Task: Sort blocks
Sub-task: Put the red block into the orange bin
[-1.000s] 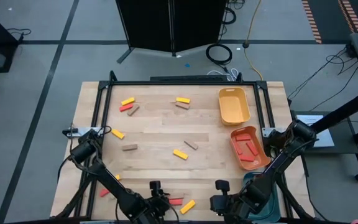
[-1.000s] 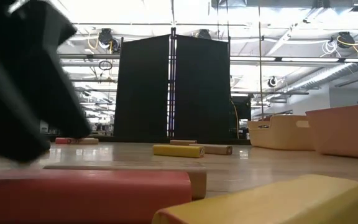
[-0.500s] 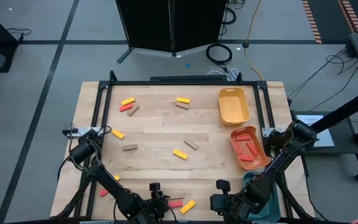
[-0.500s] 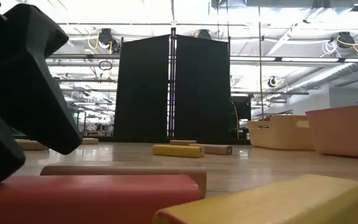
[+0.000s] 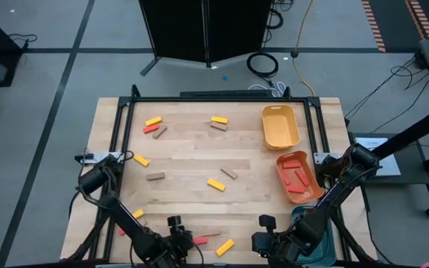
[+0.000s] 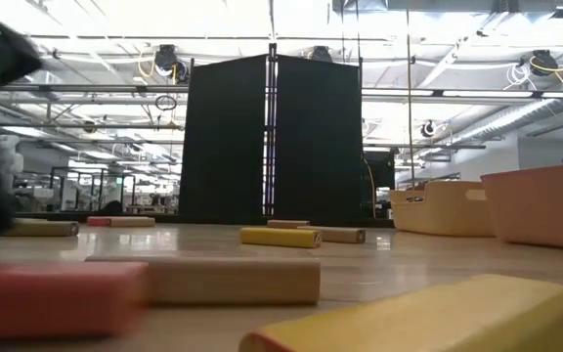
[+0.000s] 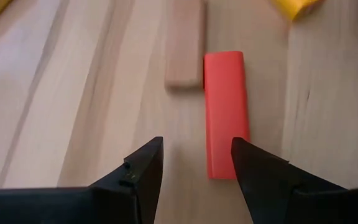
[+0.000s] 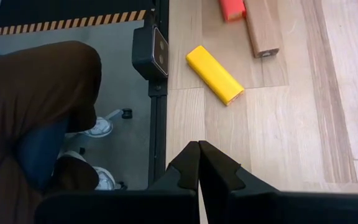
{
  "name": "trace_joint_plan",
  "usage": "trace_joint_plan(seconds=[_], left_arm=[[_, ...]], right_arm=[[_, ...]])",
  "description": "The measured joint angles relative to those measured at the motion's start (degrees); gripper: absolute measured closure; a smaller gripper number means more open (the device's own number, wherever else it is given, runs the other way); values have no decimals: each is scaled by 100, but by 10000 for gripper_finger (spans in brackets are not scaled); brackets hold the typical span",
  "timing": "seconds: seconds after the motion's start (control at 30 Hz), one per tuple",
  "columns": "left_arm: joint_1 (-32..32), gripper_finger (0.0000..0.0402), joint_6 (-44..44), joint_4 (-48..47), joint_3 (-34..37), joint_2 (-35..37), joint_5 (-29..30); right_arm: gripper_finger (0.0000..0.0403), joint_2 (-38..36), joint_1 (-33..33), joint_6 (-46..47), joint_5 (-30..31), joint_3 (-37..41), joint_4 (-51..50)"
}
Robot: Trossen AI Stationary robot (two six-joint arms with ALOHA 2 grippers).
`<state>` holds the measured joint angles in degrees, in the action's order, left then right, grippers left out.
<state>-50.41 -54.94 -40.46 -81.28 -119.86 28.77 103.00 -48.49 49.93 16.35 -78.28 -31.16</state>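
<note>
Sorting looks only partly done, judged against the orange tray (image 5: 310, 192) at the counter's (image 5: 185, 152) right edge.

Far across from that tray, near the counter's left edge, lie a yellow block (image 5: 141, 160) and a tan block (image 5: 155, 176), with a yellow, red and tan cluster (image 5: 153, 126) farther back. At the front edge on that side, the left hand (image 7: 194, 171) hangs low over the wood with its fingers (image 7: 143, 168) spread and nothing between them; a red block (image 7: 226, 112) lies just ahead, close to one fingertip, with a tan block (image 7: 186, 40) beside it. None of these has been moved toward the tray yet.

Nearer the tray, mid-counter, a yellow and tan pair (image 5: 218, 122) sits at the back, with another yellow block (image 5: 215, 184) and tan block (image 5: 229, 173) in front. A yellow block (image 5: 225, 246) lies at the front edge.

The right hand (image 8: 198, 149) waits at the front edge, fingers pressed together and empty.

Behind the orange tray the yellow tray (image 5: 280, 126) looks empty. The orange tray itself holds several red blocks (image 5: 296, 179), the only pieces sorted so far.
</note>
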Motion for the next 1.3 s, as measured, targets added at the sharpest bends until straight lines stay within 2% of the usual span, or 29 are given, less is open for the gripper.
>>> trace_joint_plan(seconds=[0.13, 0.33, 0.43, 0.67, 0.9, 1.0, 1.17, 1.3], left_arm=[[-123, 212, -5, -228, 33, 275, -74], [-239, 212, 45, -129, 18, 703, 588], [-281, 212, 6, -35, 18, 766, 714], [-282, 212, 33, 541, 36, 450, 778], [-212, 212, -11, 627, 36, -6, 791], [-212, 212, -11, 720, 36, -158, 783], [-176, 212, -22, 720, 36, -294, 744], [-130, 212, -20, 746, 36, -290, 743]], right_arm=[[403, 0, 0, 7, 1, 2, 0], [403, 0, 0, 11, 1, 2, 4], [403, 0, 0, 28, -1, 2, 3], [403, -2, 0, 39, -4, 2, 7], [403, -2, 0, 9, -6, 2, 4], [403, -2, 16, -459, 77, 5, 68], [403, -2, 134, -1806, 1052, 7, 973], [403, -3, 256, -2303, 948, 7, 1742]])
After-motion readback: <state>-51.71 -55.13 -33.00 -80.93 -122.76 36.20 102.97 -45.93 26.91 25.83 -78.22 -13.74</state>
